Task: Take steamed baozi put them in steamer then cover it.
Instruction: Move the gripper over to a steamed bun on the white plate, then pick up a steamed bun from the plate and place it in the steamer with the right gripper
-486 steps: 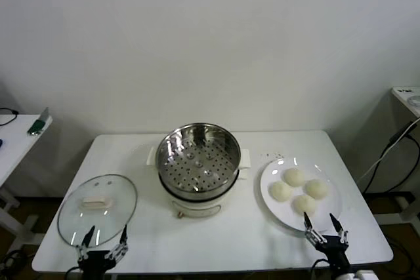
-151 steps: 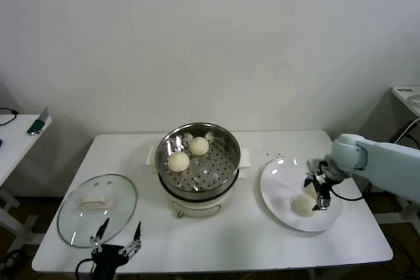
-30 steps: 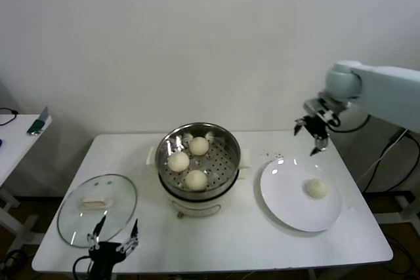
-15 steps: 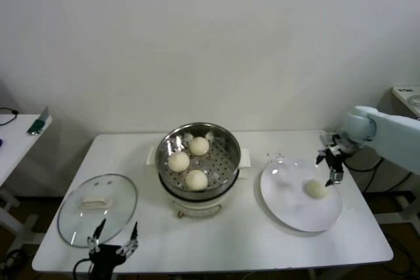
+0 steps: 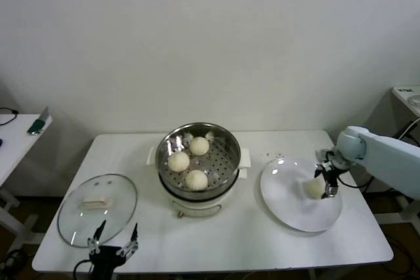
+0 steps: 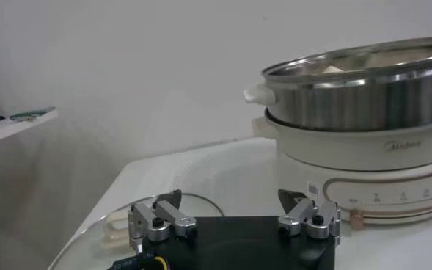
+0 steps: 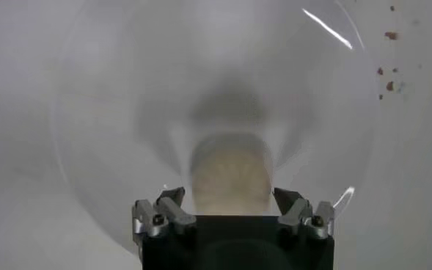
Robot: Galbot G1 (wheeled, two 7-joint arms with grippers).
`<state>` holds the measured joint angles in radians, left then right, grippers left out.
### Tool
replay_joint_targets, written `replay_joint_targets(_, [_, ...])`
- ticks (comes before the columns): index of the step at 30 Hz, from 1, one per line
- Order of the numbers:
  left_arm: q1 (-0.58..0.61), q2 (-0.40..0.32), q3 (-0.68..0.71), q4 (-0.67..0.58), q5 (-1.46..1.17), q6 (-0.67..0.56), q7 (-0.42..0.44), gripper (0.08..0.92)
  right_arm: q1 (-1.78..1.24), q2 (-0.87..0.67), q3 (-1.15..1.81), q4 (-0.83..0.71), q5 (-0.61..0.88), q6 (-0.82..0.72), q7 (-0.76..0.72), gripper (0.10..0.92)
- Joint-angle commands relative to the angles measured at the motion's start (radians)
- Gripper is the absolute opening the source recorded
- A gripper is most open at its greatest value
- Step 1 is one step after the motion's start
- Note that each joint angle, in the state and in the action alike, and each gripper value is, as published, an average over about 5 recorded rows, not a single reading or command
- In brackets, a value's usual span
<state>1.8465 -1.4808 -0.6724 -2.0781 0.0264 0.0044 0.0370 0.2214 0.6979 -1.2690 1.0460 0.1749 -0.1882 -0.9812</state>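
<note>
Three cream-white baozi (image 5: 196, 179) lie in the shiny steamer (image 5: 226, 147) on its cream pot base at the table's middle. A last baozi (image 5: 315, 188) lies on the white plate (image 5: 289, 204) at the right. My right gripper (image 5: 327, 182) is open right over it, a finger on either side; in the right wrist view the baozi (image 7: 229, 174) sits between the open fingers, gripper (image 7: 230, 196). The glass cover (image 5: 97, 209) with its cream handle lies flat at the front left. My left gripper (image 5: 113, 244) is parked open at the front edge beside it, gripper (image 6: 230, 202).
The steamer (image 6: 362, 81) on its pot base rises close ahead in the left wrist view. A side table with a small green object (image 5: 38, 126) stands at the far left. Cables (image 5: 387, 152) hang off the table's right end.
My right gripper came down from high at the back right onto the plate and now straddles the last baozi. The left arm stayed put.
</note>
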Motion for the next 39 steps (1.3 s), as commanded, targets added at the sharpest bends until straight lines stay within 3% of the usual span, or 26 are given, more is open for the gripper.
replay_joint_targets(1, [-0.001,0.002,0.000,-0.001,0.000,0.000,0.000,0.823,-0.066,0.010,0.059,-0.024,-0.037,-0.010,0.025,0.739])
replay_joint_targets(8, [-0.003,0.003,0.004,-0.005,0.000,0.001,0.000,0.823,0.099,-0.022,-0.048,0.070,0.027,-0.020,0.013,0.654])
replay_joint_targets(16, [0.000,0.007,0.008,-0.015,0.001,0.002,0.001,0.823,0.705,0.068,-0.469,0.271,0.415,-0.047,-0.022,0.653])
replay_joint_targets(24, [-0.007,0.011,0.013,-0.024,-0.001,0.007,0.007,0.823,0.940,0.302,-0.478,0.388,0.715,-0.110,-0.011,0.653])
replay_joint_targets(30, [-0.008,0.009,0.012,-0.028,-0.004,0.008,0.008,0.823,0.812,0.473,-0.382,0.393,0.758,-0.167,0.074,0.653])
replay_joint_targets(39, [-0.008,0.011,-0.001,-0.031,-0.020,0.011,0.008,0.823,0.593,0.595,-0.375,0.313,0.650,-0.203,0.142,0.653])
